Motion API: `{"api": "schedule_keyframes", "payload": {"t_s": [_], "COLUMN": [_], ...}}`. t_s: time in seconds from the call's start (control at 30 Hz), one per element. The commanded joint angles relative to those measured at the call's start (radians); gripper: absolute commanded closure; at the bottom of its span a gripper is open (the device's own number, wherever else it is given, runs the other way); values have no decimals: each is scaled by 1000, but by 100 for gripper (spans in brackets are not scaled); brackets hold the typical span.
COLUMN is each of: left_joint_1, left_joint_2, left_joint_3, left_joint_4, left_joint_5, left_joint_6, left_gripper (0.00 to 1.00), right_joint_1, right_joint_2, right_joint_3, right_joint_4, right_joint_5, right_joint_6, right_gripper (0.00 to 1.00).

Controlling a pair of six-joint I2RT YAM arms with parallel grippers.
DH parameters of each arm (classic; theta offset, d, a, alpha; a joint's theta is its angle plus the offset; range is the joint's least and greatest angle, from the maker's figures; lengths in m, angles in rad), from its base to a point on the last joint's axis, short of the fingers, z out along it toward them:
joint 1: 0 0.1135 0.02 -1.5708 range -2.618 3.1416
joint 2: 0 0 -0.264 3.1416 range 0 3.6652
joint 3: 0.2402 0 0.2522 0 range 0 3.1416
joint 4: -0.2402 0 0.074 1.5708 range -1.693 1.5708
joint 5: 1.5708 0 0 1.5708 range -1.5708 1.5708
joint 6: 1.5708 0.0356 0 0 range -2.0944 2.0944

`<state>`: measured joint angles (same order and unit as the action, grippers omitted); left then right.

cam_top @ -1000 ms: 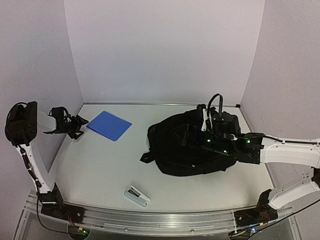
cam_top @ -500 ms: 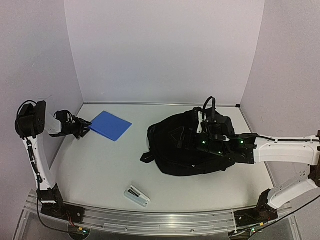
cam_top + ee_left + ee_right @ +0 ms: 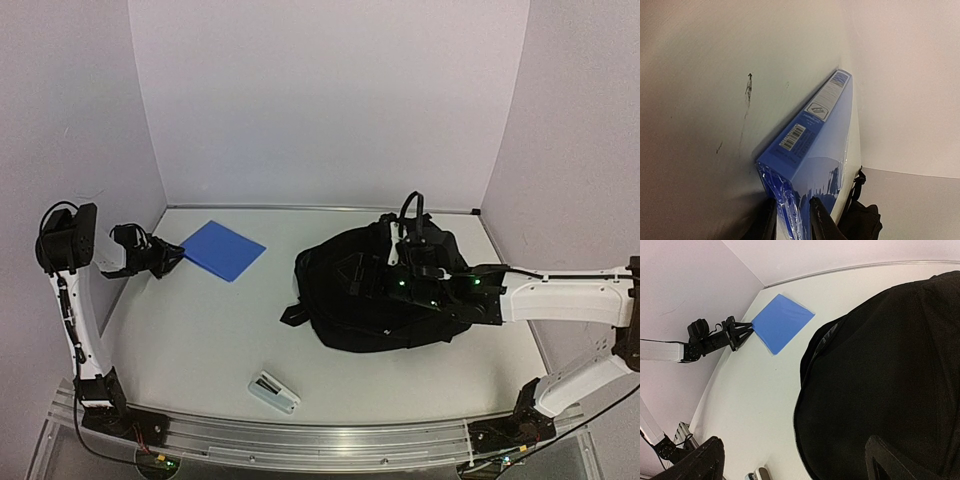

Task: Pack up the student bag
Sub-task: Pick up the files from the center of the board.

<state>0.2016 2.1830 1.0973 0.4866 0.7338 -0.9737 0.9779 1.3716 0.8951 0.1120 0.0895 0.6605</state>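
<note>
- The left end effector (image 3: 792, 200) is clenched on one corner of a flat rectangular blue book (image 3: 822, 142) sealed in clear plastic. Its two dark fingers (image 3: 818, 220) are drawn close together, one against each face of the corner.
- In the top view the blue book lies flat at the far left of the pale grey counter (image 3: 200, 340), its near-left corner in the fingers. The left wrist view shows a barcode and a printed label on the cover.
- A few dark scuff marks (image 3: 747, 90) show on the counter beside the book.
- The right end effector (image 3: 797, 462) is released. Its fingers are spread wide and hold nothing, hovering over the left part of the large soft black fabric backpack (image 3: 340, 310).
- I cannot tell whether those fingers touch the fabric.
- The black fabric backpack lies slumped on the right-centre of the counter, under the right arm. A strap trails at its near-left edge.
- The backpack and the blue book are well apart.
- A small white and grey stapler-like object (image 3: 273, 391) lies on the counter near the front edge, between the two arms' bases.
</note>
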Motion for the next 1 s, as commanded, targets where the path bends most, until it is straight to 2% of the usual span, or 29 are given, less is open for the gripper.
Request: {"api": "schedule_keyframes", "payload": {"t_s": [0.0,0.27,0.33,0.67,0.77,0.83,0.87,0.97], "left_joint_1": [-1,-4,-3,-19,-23,-24,-24,-23], "left_joint_2": [10,-15,2,77,90,93,89,32], "left_joint_3": [21,23,45,101,125,126,121,78], "left_joint_4": [93,93,53,68,57,70,90,164], "left_joint_5": [23,29,25,33,33,36,37,51], "left_joint_6": [-46,-32,-17,-38,-37,-43,-49,-49], "left_gripper": [77,77,76,75,81,90,98,100], "right_joint_1": [5,4,5,5,5,5,5,5], "right_joint_2": [17,44,55,61,60,57,54,41], "right_joint_3": [45,61,69,80,79,79,79,77], "right_joint_4": [25,25,25,23,22,21,21,20], "right_joint_5": [15,10,8,8,7,11,13,25], "right_joint_6": [-12,-17,-20,-24,-21,-20,-20,-20], "right_gripper": [3,2,2,2,2,2,2,2]}}
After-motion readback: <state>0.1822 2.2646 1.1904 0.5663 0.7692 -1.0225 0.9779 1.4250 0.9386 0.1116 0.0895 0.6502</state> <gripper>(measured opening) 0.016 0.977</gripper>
